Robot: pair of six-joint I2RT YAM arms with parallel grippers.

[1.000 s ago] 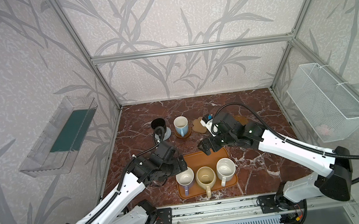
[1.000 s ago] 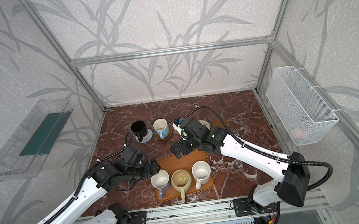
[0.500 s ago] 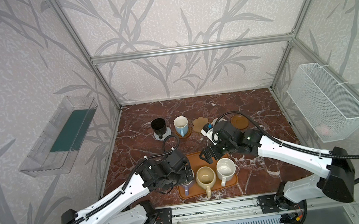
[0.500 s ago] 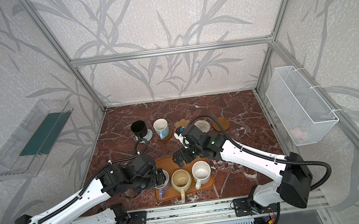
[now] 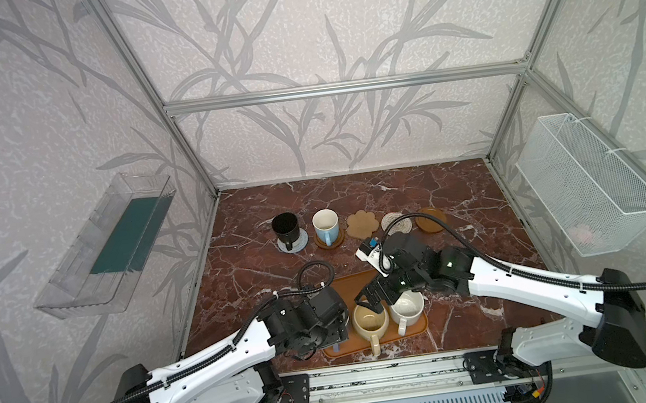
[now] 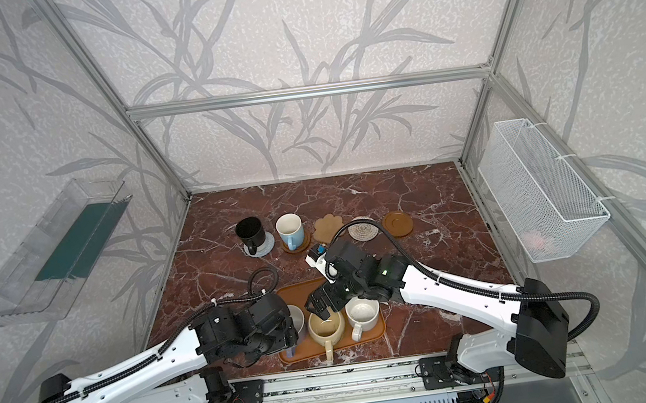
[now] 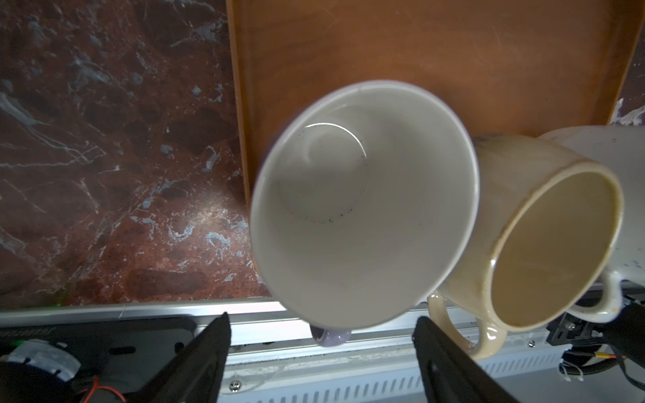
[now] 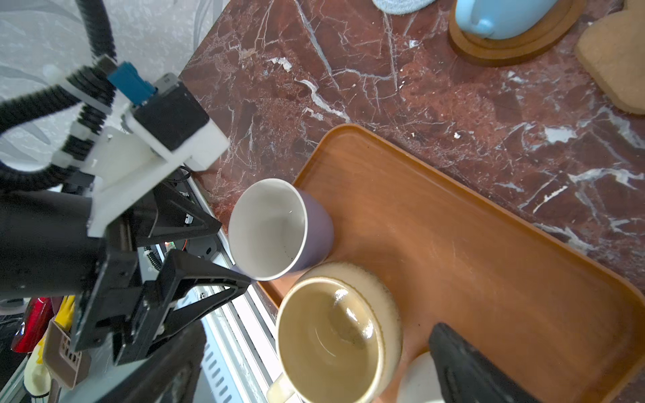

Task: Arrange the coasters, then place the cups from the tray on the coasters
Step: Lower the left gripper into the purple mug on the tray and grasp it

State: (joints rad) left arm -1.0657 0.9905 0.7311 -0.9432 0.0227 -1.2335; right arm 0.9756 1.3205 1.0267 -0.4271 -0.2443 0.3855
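Two of five coasters [image 5: 362, 223] carry cups (black cup [image 5: 285, 227], blue cup [image 5: 325, 225]), 3 more wait on the tray [image 8: 488, 261], w/ left gripper [image 7: 321, 317] spread wide astride the lavender cup's [image 7: 363, 206] handle & right gripper [image 5: 373, 303] open over the tan cup [image 8: 331, 335].

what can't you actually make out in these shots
- Lavender cup: top views, mostly behind the left arm.
- Speckled cup: left wrist view, cut by the frame edge.
- Right gripper: right wrist view shows its two fingers only.
- Pink item in the basket: too small, behind mesh.
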